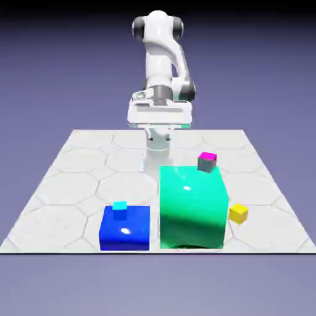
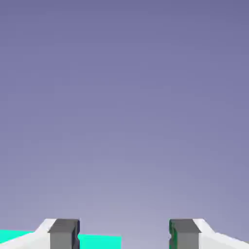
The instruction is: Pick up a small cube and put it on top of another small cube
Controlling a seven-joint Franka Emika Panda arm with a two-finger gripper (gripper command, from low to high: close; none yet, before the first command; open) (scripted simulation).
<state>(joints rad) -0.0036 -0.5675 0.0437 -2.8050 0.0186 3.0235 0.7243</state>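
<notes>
Blue-violet haze fills nearly all of my hand view; only the two grey fingertips (image 2: 64,233) stand at the bottom edge, set wide apart with nothing between them, so my pincer (image 2: 124,234) is released and empty. A strip of bright green shows low down beside the fingertips, probably an edge of the green block (image 1: 192,207), though from so thin a sliver I cannot be sure.

From across the pale tiled table (image 1: 68,179), the outside camera shows what my hand does not. The yellow cube (image 1: 238,213) sits on the table just beside the green block, toward the exterior view's right. The magenta-topped cube (image 1: 207,162) appears at the block's far upper corner; whether it rests on the block or on the table behind it I cannot tell. A tiny cyan cube (image 1: 120,210) sits on the blue block (image 1: 124,228), well apart from both. My arm hangs behind the green block, near the table's far edge.

What worries me is the green block. The yellow cube lies so close to its wall that one finger could strike the block on the way down or nudge the cube aside. My hand camera sees neither cube, so I would be lining up blind. Placing on so small a top, a slight offset could tip the cube off.
</notes>
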